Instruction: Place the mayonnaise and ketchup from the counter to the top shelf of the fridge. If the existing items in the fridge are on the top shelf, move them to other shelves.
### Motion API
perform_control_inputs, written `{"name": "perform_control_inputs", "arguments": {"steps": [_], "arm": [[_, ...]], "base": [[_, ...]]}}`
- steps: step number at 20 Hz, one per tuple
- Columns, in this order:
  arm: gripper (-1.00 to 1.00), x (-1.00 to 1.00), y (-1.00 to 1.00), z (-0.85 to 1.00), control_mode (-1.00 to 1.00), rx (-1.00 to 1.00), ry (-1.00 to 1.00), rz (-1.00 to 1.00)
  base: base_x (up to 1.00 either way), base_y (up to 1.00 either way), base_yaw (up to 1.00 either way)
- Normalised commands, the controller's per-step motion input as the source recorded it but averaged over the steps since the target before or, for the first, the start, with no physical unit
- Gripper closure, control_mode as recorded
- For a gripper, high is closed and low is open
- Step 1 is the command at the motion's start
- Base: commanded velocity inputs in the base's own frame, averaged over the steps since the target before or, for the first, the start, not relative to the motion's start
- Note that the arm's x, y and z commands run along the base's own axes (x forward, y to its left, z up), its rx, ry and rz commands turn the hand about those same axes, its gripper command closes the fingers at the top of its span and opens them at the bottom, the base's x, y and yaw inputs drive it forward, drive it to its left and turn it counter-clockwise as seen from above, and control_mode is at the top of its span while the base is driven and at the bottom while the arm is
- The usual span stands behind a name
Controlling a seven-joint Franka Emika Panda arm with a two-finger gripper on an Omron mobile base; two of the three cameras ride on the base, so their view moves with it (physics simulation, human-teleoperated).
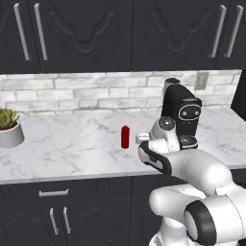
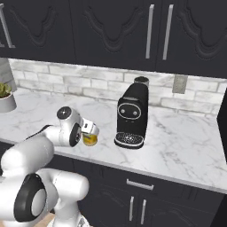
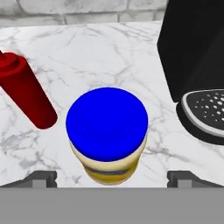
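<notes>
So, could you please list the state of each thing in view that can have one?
mayonnaise jar: upright on the counter, blue cap on, not gripped.
ketchup bottle: upright on the counter, cap on, untouched.
gripper: open, fingertips either side of the mayonnaise jar, apart from it.
coffee machine: upright, nothing on its drip tray.
upper cabinet doors: closed.
potted plant: upright.

the ketchup [image 1: 125,137] stands upright on the counter [image 1: 72,144], apart from the black coffee machine [image 1: 182,115] to its right. a potted plant [image 1: 8,127] sits at the counter's left edge. the white arm [image 1: 192,173] reaches over the counter's front edge, below dark upper cabinets [image 1: 96,33].
</notes>
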Motion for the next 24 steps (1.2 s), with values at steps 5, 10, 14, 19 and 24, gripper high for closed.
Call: {"name": "perform_control_inputs", "arguments": {"steps": [5, 10, 14, 19, 24], "arm": [[-1.00, 0.25, 0.00, -0.07, -1.00, 0.00, -0.02, 0.00], [-1.00, 0.22, 0.00, -0.05, -1.00, 0.00, 0.00, 0.00], [-1.00, 0.17, 0.00, -0.05, -1.00, 0.00, 0.00, 0.00], [-1.00, 0.13, 0.00, -0.10, -1.00, 0.00, 0.00, 0.00], [-1.00, 0.12, 0.00, -0.17, -1.00, 0.00, 0.00, 0.00]], "base": [[0.00, 0.00, 0.00], [0.00, 0.00, 0.00], [0.00, 0.00, 0.00], [0.00, 0.00, 0.00], [0.00, 0.00, 0.00]]}}
